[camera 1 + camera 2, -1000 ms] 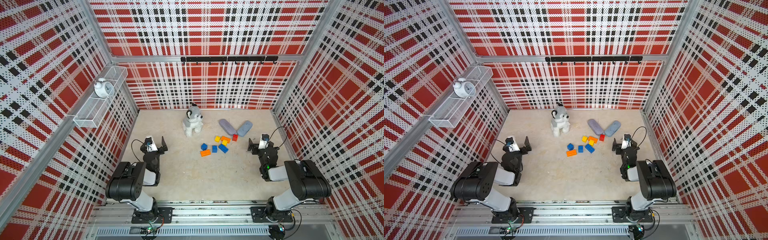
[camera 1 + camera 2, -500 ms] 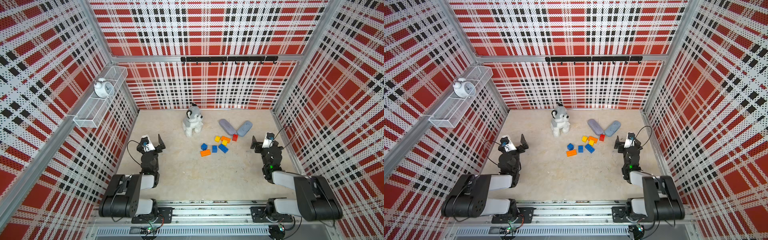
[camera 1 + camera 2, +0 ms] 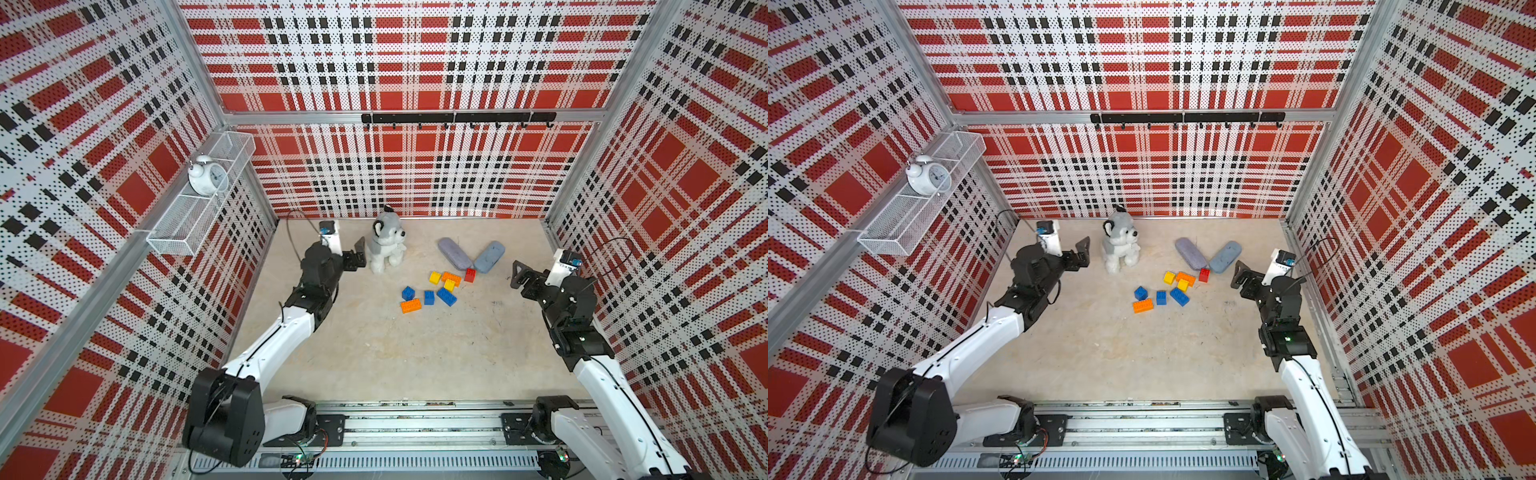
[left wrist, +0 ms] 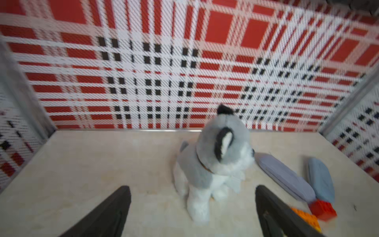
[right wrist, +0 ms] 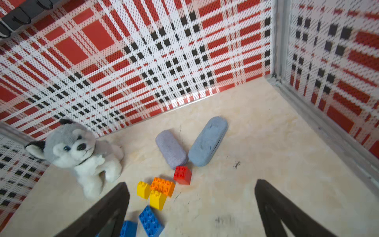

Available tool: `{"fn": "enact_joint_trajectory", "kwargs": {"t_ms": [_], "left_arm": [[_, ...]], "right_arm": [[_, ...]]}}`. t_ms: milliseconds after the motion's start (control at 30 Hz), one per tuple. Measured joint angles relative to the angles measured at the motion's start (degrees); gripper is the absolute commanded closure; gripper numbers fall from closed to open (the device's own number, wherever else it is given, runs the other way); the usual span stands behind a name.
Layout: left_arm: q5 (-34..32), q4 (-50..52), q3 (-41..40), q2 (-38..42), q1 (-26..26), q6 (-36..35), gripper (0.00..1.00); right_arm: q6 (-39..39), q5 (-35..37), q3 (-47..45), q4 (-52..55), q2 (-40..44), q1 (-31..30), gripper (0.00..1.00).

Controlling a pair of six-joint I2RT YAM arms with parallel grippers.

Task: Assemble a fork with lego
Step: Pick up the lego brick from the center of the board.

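**Facing a loose pile of bricks, no fork begun**

Read the table [image 3: 415,365] as a clock face in a top view, with twelve at the back wall. The left gripper [image 3: 1081,254] hangs at about ten o'clock, its jaws wide apart and empty, just beside a toy dog [image 3: 388,245] sitting near eleven. The bricks [image 3: 429,297] lie around the centre. Three blue ones and an orange brick [image 3: 411,306] are on the pile's nine o'clock side. Next come two yellow ones and a second orange one, huddled and touching. A red brick [image 3: 470,274] sits at the pile's two o'clock edge, just beside the tips of two grey-blue cases [image 3: 454,253] at one o'clock. Whether any touching bricks are pressed together I cannot tell. The right gripper [image 3: 521,279] hangs near three o'clock, jaws likewise spread and holding nothing.

As I judge it, the job is at its first step, the approach. The next move calls for the left gripper to go to the toy dog. It should close on the toy without nudging the bricks or the cases
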State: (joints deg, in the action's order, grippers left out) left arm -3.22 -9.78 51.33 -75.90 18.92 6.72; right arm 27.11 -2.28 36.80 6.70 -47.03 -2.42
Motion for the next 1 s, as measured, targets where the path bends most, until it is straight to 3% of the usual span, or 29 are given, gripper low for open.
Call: {"fn": "enact_joint_trajectory", "kwargs": {"t_ms": [233,567,767,1000], "left_arm": [[-0.04,19.69,12.39,-15.50,10.86,-5.75,0.13],[-0.72,32.92,27.41,-35.36,15.30,-11.02,0.17],[-0.02,36.70,33.16,-40.74,15.65,-11.96,0.23],[0.50,39.08,33.59,-41.42,16.00,-12.72,0.30]], "right_arm": [[2.93,-3.96,4.61,7.76,-3.43,-0.52,0.00],[6.97,-5.68,3.32,14.27,-4.24,-0.85,0.00],[7.48,-5.64,2.51,15.91,-4.31,-0.85,0.00],[7.21,-5.49,2.51,16.22,-6.14,-0.87,0.00]]}}
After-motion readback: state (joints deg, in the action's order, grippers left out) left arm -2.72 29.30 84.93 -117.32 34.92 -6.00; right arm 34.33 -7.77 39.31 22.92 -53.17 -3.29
